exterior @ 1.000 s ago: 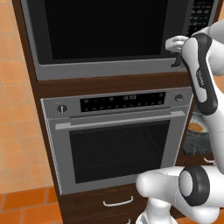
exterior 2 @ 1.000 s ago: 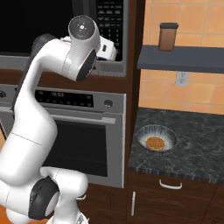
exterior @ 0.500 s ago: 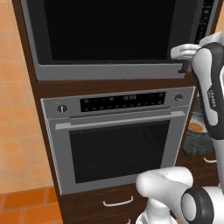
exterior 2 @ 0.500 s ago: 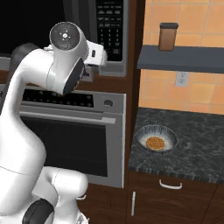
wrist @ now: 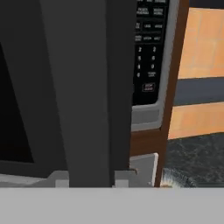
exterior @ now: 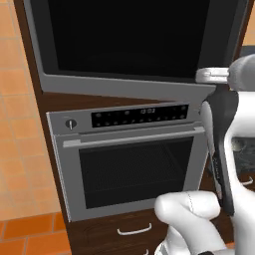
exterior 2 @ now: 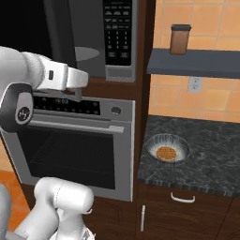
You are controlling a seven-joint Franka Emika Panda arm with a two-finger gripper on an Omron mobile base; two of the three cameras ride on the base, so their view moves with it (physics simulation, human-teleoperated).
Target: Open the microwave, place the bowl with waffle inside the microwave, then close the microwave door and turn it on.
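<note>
Below open microwave door [exterior: 129, 45]: oven [exterior: 132, 159]; jar [exterior 2: 180, 39] on shelf [exterior 2: 194, 63].

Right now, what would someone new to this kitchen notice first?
The microwave door is swung partly open above the oven, with the end effector at the door's lower edge. The bowl with a waffle sits on the dark counter to the right, below a shelf holding a brown jar.
</note>
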